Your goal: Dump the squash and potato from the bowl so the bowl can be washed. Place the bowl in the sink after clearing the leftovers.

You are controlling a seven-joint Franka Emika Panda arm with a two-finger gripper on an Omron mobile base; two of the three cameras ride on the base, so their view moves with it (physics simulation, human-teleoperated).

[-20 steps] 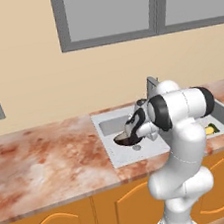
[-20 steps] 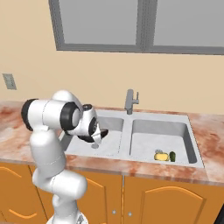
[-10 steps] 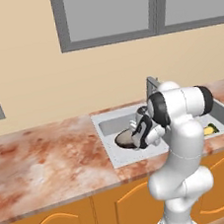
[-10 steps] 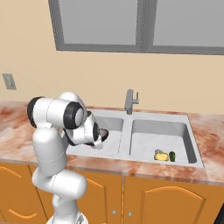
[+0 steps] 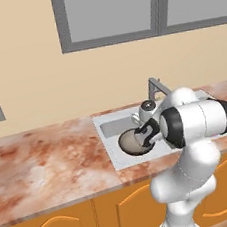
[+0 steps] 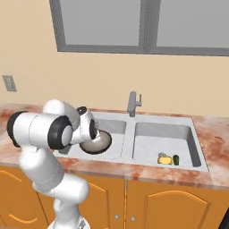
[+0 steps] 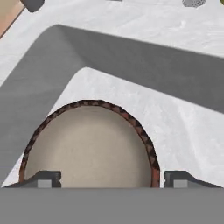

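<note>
Since a second ago the bowl [image 6: 95, 142] has gone down flat into the sink [image 6: 147, 120], left basin. Gripper [image 7: 111, 178] now spread above the bowl, pinching nothing. Bowl looks stiff, light, slick; take the rim. Squash [image 6: 175, 159], potato [image 6: 164, 159] lie in the right basin.

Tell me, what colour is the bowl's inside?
Greyish-beige, with a dark brown patterned rim; the bowl shows best in the hand view.

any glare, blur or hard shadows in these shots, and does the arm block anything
Left base view: flat, even light, no glare; the arm's white body covers the sink's right basin. Right base view: soft shading inside both basins; the potato and squash read small but sharp. Hand view: the basin wall is shaded darker, the bowl looks slightly soft, its near edge cut off.
</note>
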